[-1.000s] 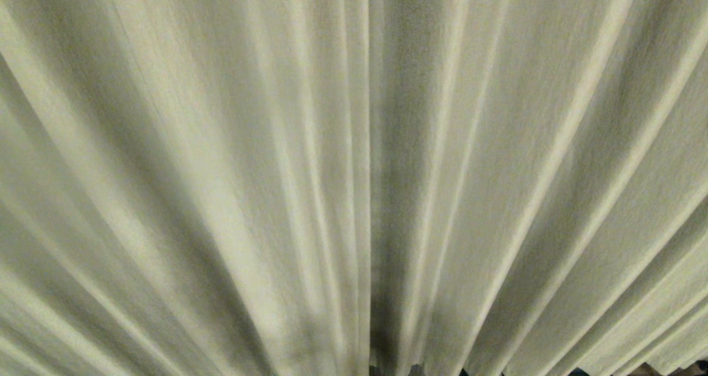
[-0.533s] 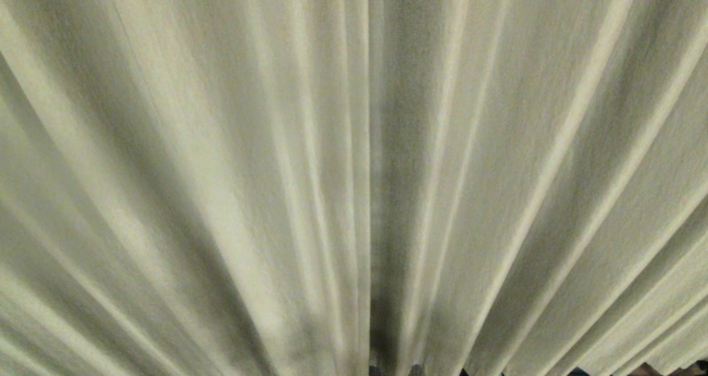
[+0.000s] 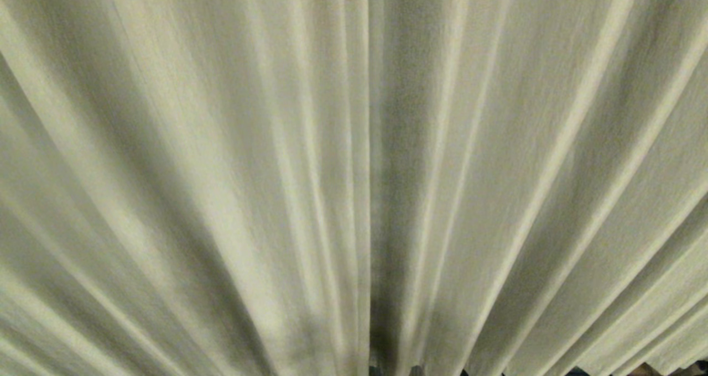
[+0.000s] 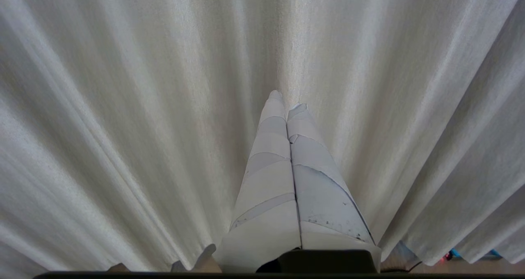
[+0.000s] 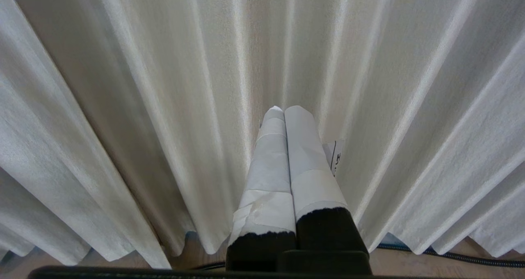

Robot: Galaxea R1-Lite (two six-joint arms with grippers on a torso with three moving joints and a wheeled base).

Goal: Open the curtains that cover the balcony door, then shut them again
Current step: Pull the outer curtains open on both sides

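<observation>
left claw (image 4: 287, 102): pressed together, empty | right claw (image 5: 284, 108): together, empty | curtains (image 3: 221, 144): drawn across

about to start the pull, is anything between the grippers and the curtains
Nothing visible. In each wrist view the shut left gripper and shut right gripper point straight at the closed curtains, only bare pleats ahead.

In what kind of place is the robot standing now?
Probably a room in a home, close to a window or door. Pleated cream curtains fill every view and hang to a wooden floor, where a black cable lies.
</observation>
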